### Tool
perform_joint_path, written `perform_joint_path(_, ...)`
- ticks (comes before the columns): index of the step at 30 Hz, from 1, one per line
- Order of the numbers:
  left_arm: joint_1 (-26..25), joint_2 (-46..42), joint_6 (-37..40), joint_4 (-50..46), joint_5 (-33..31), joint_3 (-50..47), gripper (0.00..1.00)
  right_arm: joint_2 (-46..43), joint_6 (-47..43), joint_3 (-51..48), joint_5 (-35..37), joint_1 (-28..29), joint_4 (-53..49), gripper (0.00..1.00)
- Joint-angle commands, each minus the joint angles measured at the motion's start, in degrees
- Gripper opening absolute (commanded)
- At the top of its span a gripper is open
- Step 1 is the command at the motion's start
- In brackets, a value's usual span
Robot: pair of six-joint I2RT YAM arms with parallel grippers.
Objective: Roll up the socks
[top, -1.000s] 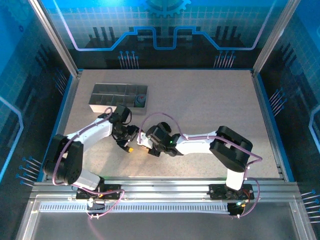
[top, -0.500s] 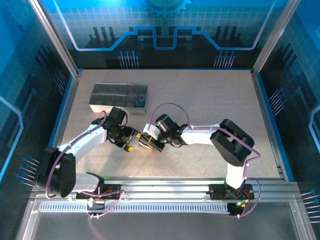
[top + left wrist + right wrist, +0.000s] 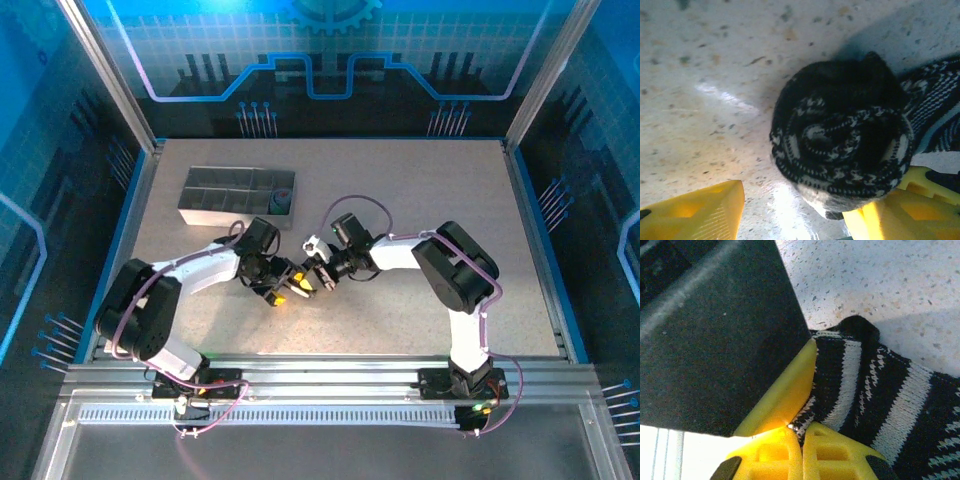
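Shifted rightward, left gripper (image 3: 800, 202) straddles the black sock (image 3: 840, 140) half-open; right gripper (image 3: 792, 427), closed, pinches it.

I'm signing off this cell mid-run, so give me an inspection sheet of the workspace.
Surface: speckled table, no spills seen.
Job's things: black striped sock mostly rolled, one end loose; rolled bundle, apparently the other sock, in the tray's end compartment.
Clutter: grey tray.
Hands: left hand open around the roll; right hand shut on the sock's loose end.
Cables: a purple cable loops along each arm.
Surroundings: blue panels, metal frame.
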Motion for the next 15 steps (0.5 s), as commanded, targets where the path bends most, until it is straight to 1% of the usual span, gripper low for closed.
perform_joint_path(1,-0.9,3.5,2.5,-0.6,-2.9,1.5,0.62,6.9,2.1,-3.4,5.2,-1.5,-16.4,0.0)
perform_joint_path(6,-1.2,7.7,3.9,-3.1,-5.4,1.8,0.55,7.7,2.2,-2.1,5.6,-2.4,-17.7,0.0)
perform_joint_path(10,-1.5,10.4,5.0,-5.2,-7.1,1.4,0.47,7.8,1.9,-0.6,6.8,-2.4,-19.0,0.0)
perform_joint_path(12,-1.5,11.1,5.1,-5.9,-7.5,1.3,0.38,7.4,1.2,0.2,7.9,-2.4,-19.9,0.01)
perform_joint_path(14,-1.5,11.5,5.2,-7.5,-8.2,1.3,0.24,5.7,-0.2,0.5,9.5,-2.2,-20.3,0.08)
perform_joint_path(15,-1.5,11.5,5.2,-8.7,-8.7,1.3,0.17,3.8,-1.1,0.1,11.0,-1.7,-19.5,0.13)
